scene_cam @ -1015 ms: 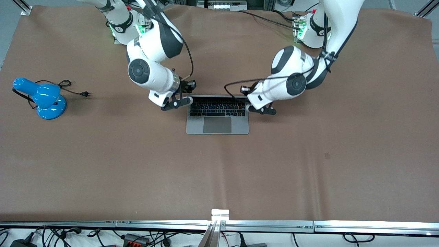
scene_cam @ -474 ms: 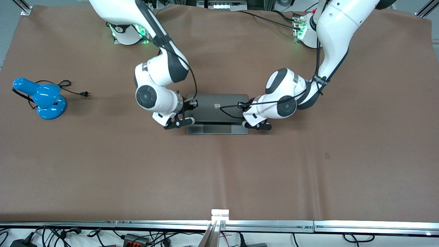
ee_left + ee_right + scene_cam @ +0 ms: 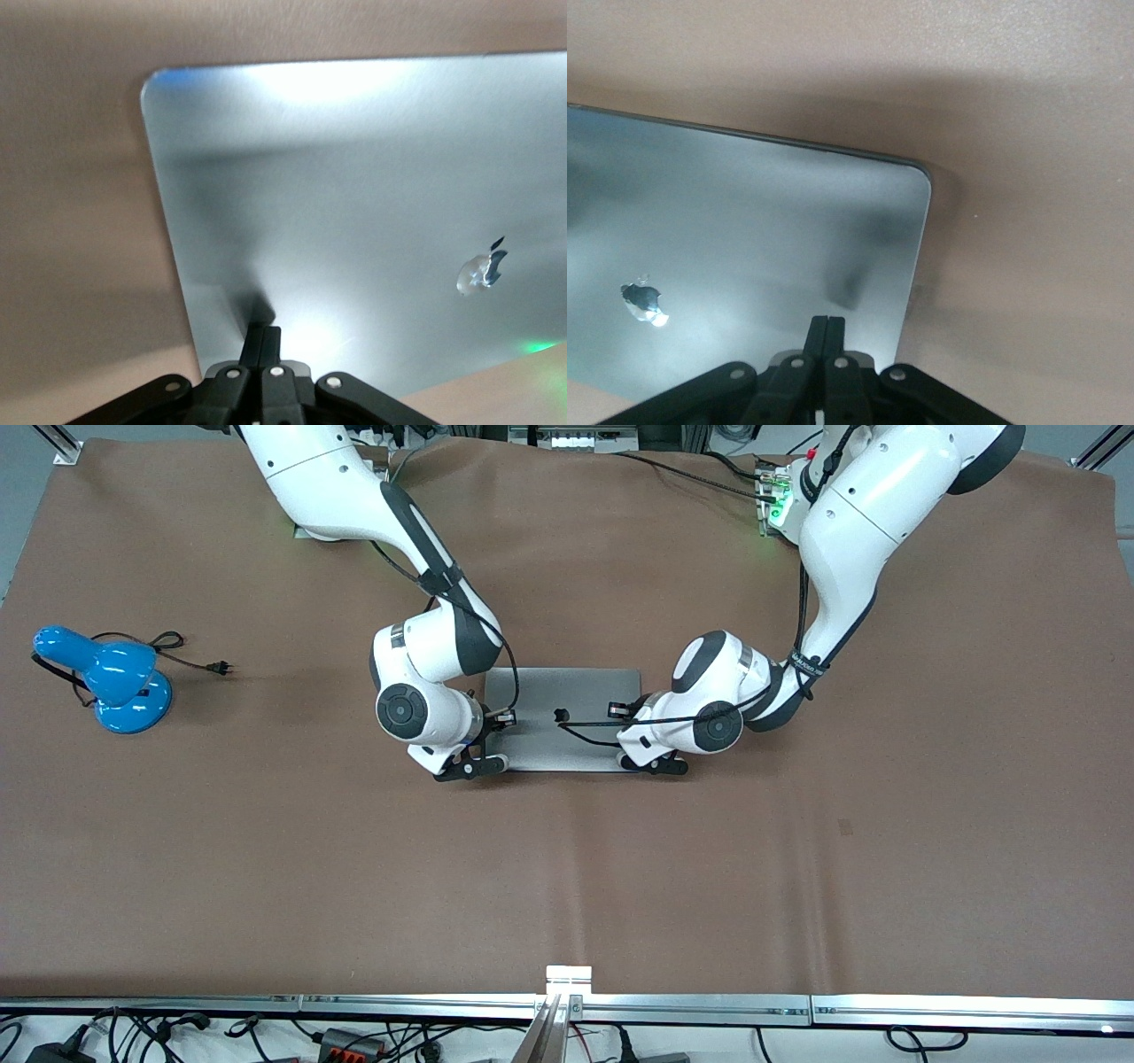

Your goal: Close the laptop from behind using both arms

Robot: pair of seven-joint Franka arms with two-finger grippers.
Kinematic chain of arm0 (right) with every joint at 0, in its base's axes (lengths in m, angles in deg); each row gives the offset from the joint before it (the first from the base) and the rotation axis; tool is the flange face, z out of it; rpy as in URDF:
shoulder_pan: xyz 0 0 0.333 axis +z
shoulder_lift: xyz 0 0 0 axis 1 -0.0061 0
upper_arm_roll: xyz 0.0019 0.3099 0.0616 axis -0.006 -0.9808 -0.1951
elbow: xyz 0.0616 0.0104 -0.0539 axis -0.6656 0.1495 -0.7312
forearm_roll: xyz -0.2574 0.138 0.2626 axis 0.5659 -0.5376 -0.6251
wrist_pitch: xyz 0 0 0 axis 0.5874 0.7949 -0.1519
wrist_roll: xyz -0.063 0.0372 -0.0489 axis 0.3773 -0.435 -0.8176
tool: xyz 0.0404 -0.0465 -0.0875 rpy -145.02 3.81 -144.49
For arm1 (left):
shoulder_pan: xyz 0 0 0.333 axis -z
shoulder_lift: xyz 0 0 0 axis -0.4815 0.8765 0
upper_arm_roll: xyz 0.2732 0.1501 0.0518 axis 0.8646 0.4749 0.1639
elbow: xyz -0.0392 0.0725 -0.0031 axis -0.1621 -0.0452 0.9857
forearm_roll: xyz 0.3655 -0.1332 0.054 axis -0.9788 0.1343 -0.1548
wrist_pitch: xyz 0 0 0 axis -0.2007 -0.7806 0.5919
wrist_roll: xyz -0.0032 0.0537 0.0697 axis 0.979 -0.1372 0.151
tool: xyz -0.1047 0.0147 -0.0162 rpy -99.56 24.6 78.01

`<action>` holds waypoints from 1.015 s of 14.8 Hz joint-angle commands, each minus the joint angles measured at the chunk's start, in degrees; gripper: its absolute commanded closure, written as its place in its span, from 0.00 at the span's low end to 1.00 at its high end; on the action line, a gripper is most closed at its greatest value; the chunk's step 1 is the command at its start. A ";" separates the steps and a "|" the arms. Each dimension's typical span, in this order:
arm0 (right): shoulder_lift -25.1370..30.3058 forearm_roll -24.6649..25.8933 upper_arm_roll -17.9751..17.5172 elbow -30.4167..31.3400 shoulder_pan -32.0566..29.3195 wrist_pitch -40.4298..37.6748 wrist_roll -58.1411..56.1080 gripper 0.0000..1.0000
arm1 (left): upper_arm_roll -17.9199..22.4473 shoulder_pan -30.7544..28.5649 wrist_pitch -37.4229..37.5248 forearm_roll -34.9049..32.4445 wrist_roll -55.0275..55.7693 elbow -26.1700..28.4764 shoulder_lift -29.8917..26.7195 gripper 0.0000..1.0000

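Observation:
The space-grey laptop (image 3: 567,695) lies shut and flat on the brown table, its lid with the dark apple logo (image 3: 483,270) facing up. My right gripper (image 3: 485,763) is shut, fingertips down on the lid near the middle of its side edge, at the right arm's end; the lid (image 3: 744,230) and my right gripper (image 3: 826,324) show in the right wrist view. My left gripper (image 3: 640,760) is shut too, fingertips on the lid's matching edge at the left arm's end; the left wrist view shows the lid (image 3: 354,195) under my left gripper (image 3: 263,333). Neither holds anything.
A blue desk lamp (image 3: 106,677) with its black cord and plug (image 3: 190,651) sits at the right arm's end of the table. A metal rail (image 3: 567,1005) runs along the table edge nearest the front camera.
The laptop lid has gone from upright, keys showing, to flat on the base. Both grippers have moved toward the front camera and down with the lid.

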 commanded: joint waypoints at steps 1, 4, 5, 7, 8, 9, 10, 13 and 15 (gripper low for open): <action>-0.86 1.00 -0.25 -1.24 -0.36 0.53 -0.05 1.00 | 0.87 0.85 -2.31 -2.20 1.19 -1.54 1.94 1.00; -1.12 2.67 -0.25 -1.24 -0.09 0.89 0.39 1.00 | 1.31 -0.90 8.28 -2.91 2.42 -1.80 -5.68 1.00; -0.95 2.67 -0.25 -1.24 -0.18 0.80 0.31 1.00 | 1.75 -2.13 11.72 -3.08 1.90 -1.71 -8.93 1.00; -0.25 2.76 0.10 -1.42 -0.10 0.71 0.39 1.00 | 1.75 -4.94 19.45 -3.35 1.28 -1.62 -14.82 1.00; 1.23 2.84 1.49 -1.68 -0.01 0.19 0.39 1.00 | 1.75 -6.69 22.53 -3.43 -0.55 -1.01 -17.90 0.99; 3.42 3.19 2.99 -1.68 0.17 -0.51 0.31 1.00 | 2.01 -8.89 25.17 -3.43 -3.53 -0.75 -20.80 0.94; 5.88 3.46 4.13 -1.77 0.00 -2.60 0.31 1.00 | 4.71 -9.26 28.16 -3.61 -6.52 -0.74 -23.53 0.90; 11.87 7.31 8.61 -3.61 -0.01 -9.72 -0.04 1.00 | 15.77 -7.50 33.98 -3.61 -9.71 -1.01 -31.44 0.64; 15.38 11.00 10.72 -5.36 -0.27 -15.52 -0.31 1.00 | 20.89 -7.94 35.56 -3.78 -9.62 -1.27 -35.31 0.00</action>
